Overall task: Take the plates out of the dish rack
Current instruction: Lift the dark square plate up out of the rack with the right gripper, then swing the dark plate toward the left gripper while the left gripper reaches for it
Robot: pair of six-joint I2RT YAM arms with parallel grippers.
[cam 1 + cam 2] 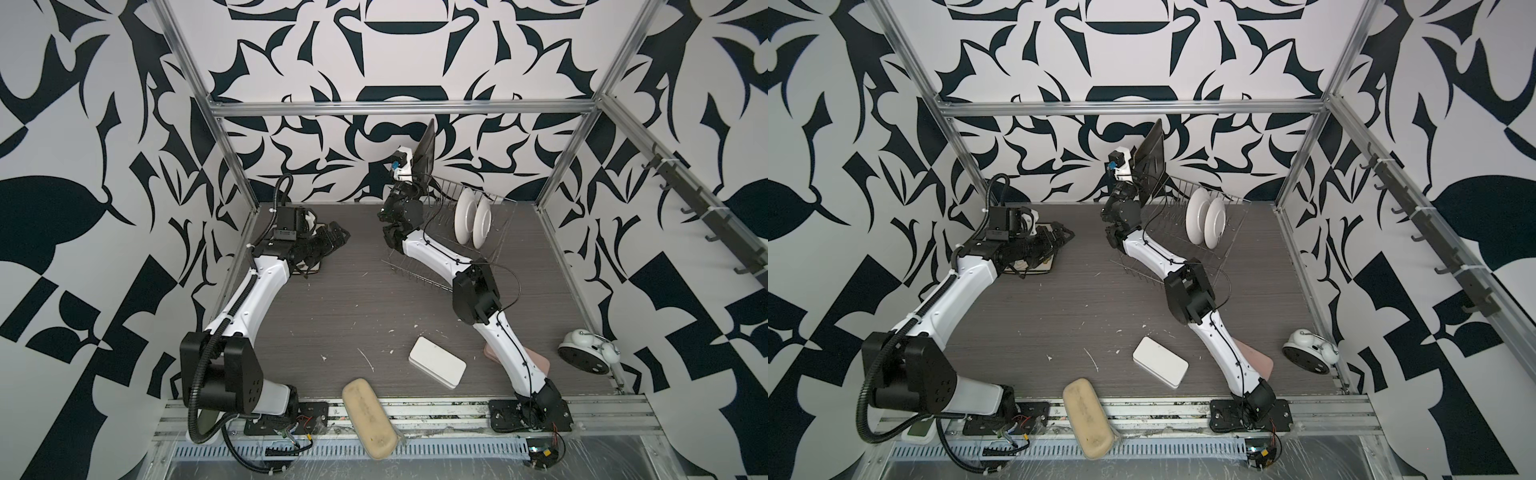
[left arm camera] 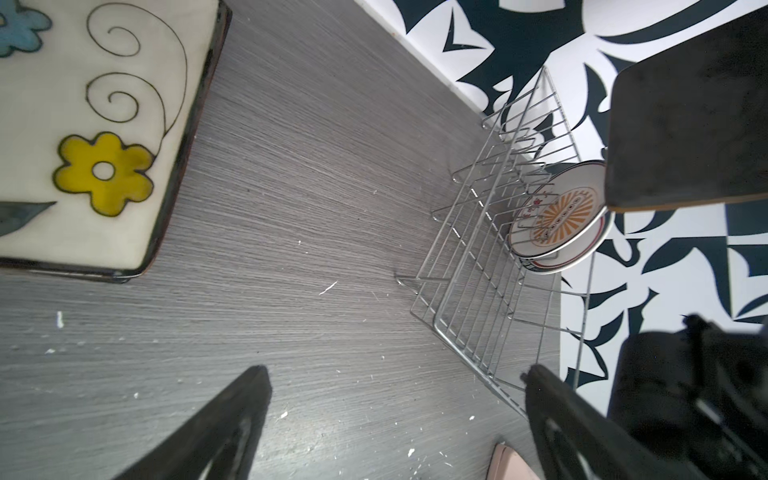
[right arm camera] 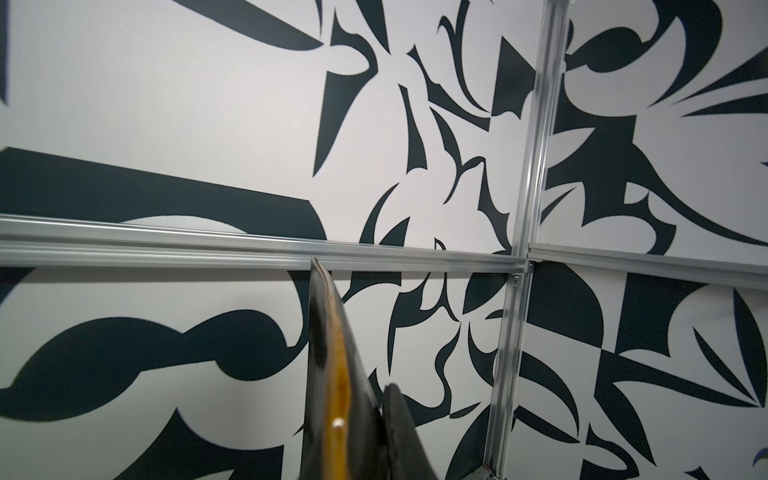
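Though left arm (image 1: 266, 270) covers flowered plate (image 1: 311, 270), rim shows.

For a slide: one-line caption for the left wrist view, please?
Open left gripper above the table; flowered plate laid flat, two round plates standing in the dish rack, black plate held aloft.

2 white arms (image 1: 249, 299), black joints (image 1: 473, 299), black cables (image 1: 198, 374)

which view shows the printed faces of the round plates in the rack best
The left wrist view: the round plates stand in the dish rack with printed faces toward the camera, partly hidden by the black plate. Both top views show only their white backs. The right wrist view misses them.
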